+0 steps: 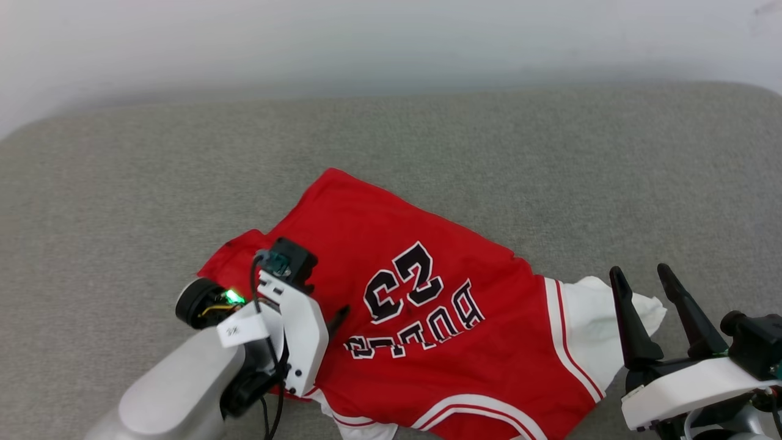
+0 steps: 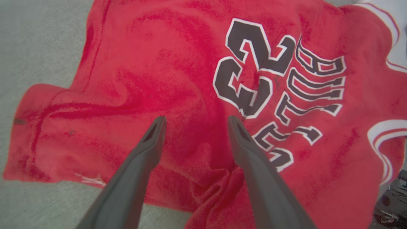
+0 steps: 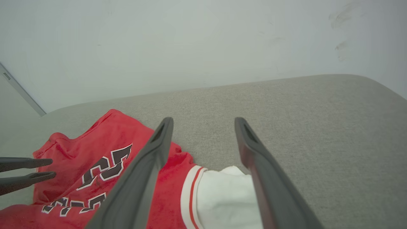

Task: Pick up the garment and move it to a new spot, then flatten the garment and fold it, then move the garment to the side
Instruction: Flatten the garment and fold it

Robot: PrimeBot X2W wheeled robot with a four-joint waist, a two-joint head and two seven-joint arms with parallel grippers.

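The garment (image 1: 366, 220), a red jersey with "BULLS 23" facing up, lies crumpled on a grey cushioned surface (image 1: 550, 159). Its white sleeve (image 1: 586, 324) with red-white trim points right. My left gripper (image 1: 335, 321) hovers over the jersey's left part, beside the print. In the left wrist view it (image 2: 197, 119) is open above the red cloth (image 2: 152, 63), with nothing between its fingers. My right gripper (image 1: 639, 272) is open well above the white sleeve's outer end; in the right wrist view it (image 3: 204, 121) has nothing between its fingers. The left gripper (image 3: 49, 168) also shows there, at the left edge.
A pale wall (image 1: 391, 43) rises behind the grey surface, whose back corners are rounded. Bare grey fabric stretches beyond the jersey and to its right (image 3: 318, 127).
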